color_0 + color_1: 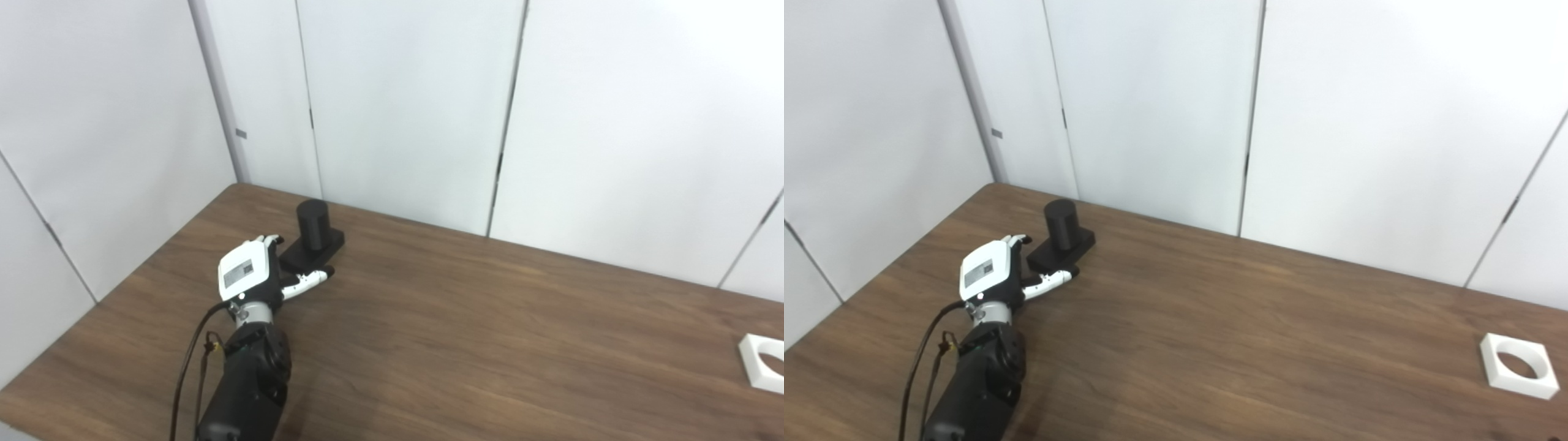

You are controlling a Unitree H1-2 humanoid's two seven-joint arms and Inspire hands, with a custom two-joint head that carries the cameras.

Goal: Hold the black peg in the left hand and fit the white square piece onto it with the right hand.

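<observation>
The black peg is a short upright cylinder on a flat black base, standing at the far left of the wooden table. My left hand lies just in front of the base with its fingers apart, its fingertips near the base's left side and its thumb along the base's near edge; it holds nothing. The white square piece with a round hole lies flat near the table's right edge. My right hand is out of view.
White wall panels stand close behind the table's far edge and along its left side. A black cable hangs beside my left forearm.
</observation>
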